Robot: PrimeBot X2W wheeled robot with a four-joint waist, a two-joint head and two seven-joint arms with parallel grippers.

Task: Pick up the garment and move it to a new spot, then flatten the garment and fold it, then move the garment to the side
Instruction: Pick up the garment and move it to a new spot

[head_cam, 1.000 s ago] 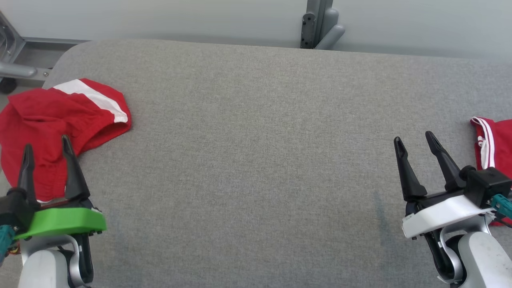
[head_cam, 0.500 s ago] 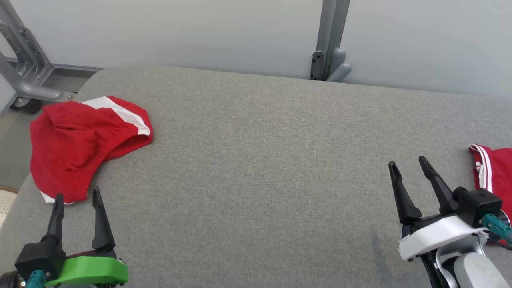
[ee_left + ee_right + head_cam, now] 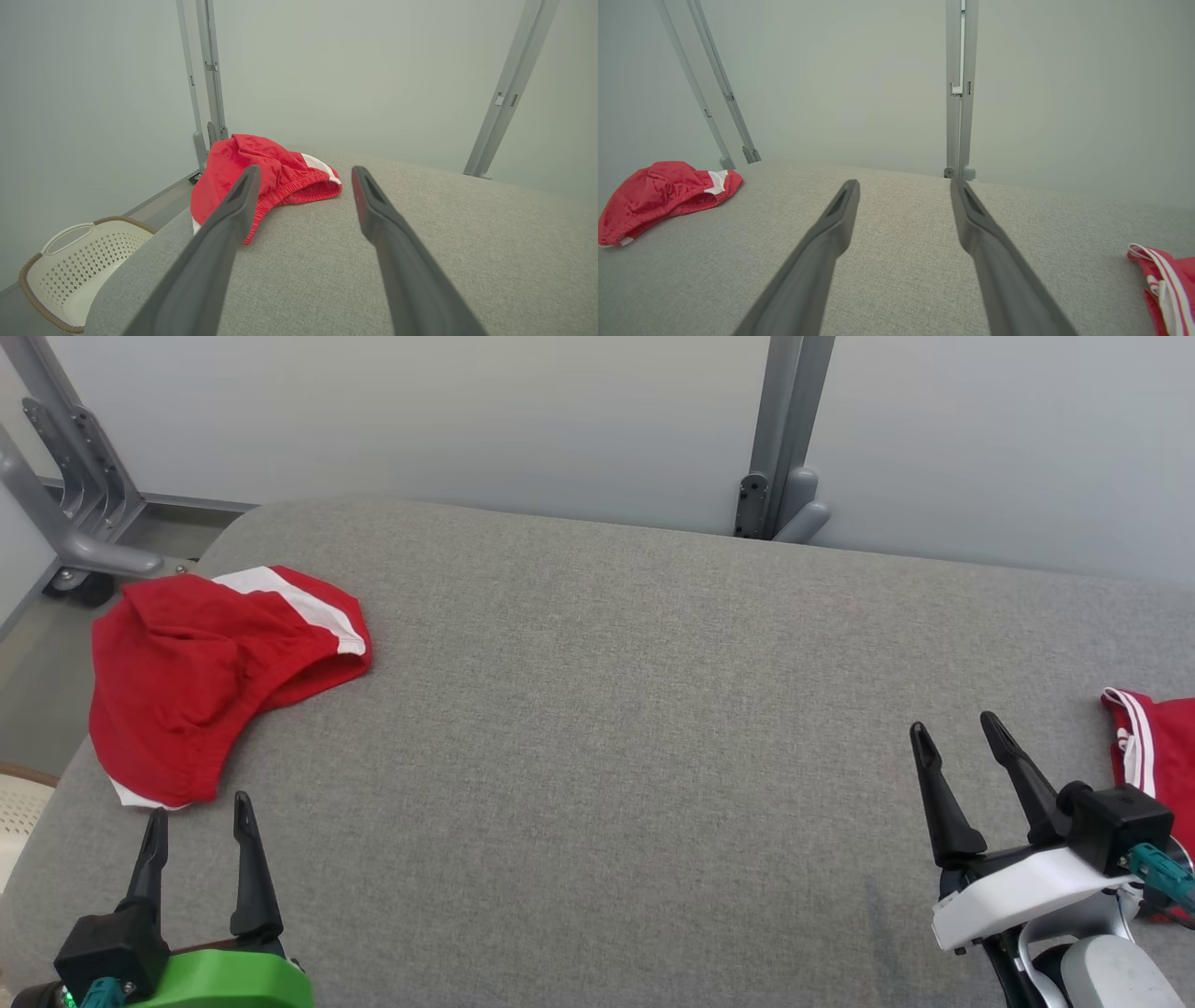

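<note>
A bunched red garment (image 3: 205, 672) with a white band lies at the far left end of the grey padded table (image 3: 607, 709); it also shows as the red garment (image 3: 271, 154) and the same garment (image 3: 658, 196). My left gripper (image 3: 198, 807) stands open just short of its near hem, touching nothing. In the left wrist view, the left gripper (image 3: 306, 169) points at the garment with empty jaws. My right gripper (image 3: 954, 723) is open and empty over the right part of the table; in its wrist view, the right gripper (image 3: 904, 181) has bare table ahead.
A second red garment with white stripes (image 3: 1162, 737) lies at the table's right edge, seen as the striped garment (image 3: 1164, 284). A white laundry basket (image 3: 70, 261) stands on the floor beyond the left end. Grey metal posts (image 3: 780, 439) rise behind the table.
The head view has tilted up and shifted. My left gripper has drawn back off the left red garment toward the table's near edge, empty. The right gripper has kept its place.
</note>
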